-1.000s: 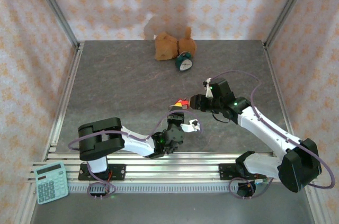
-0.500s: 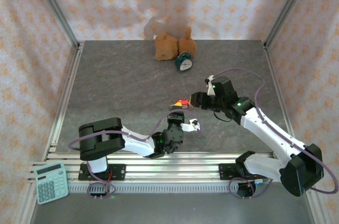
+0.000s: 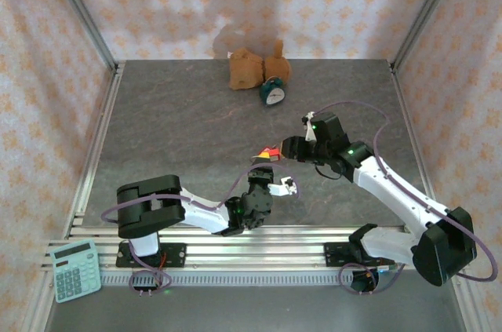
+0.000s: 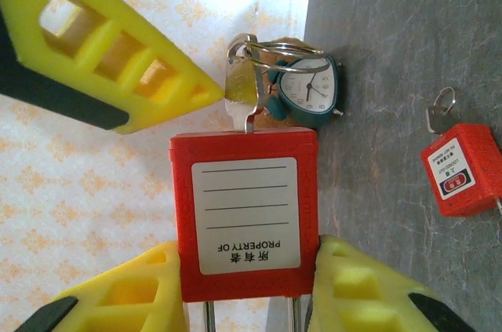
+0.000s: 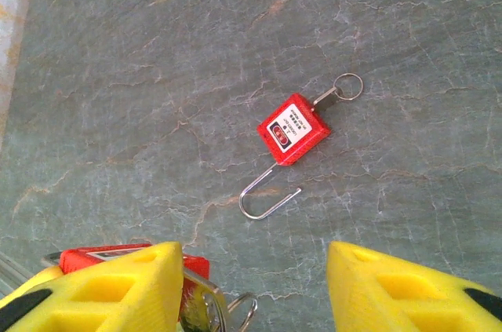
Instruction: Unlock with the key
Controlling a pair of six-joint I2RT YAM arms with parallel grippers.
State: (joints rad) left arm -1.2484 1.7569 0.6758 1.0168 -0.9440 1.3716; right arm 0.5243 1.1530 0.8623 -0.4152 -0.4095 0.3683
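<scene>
So the left gripper (image 4: 247, 273) has its jaws clamped on the sides of a red padlock (image 4: 247, 222), with the white label facing the wrist cam. The key (image 4: 241, 95) is stuck in the end of that lock opposite the shackle, with its ring hanging off it. The right gripper (image 5: 252, 269) is right up next to it with its jaws spread fairly wide. One yellow finger (image 4: 141, 65) is just beside the key, not pinching it as far as I can tell. A second red padlock (image 5: 294, 132) lies on the table (image 4: 392, 49) with its shackle swung open, and there's a little teal clock (image 4: 310, 90) further back.
</scene>
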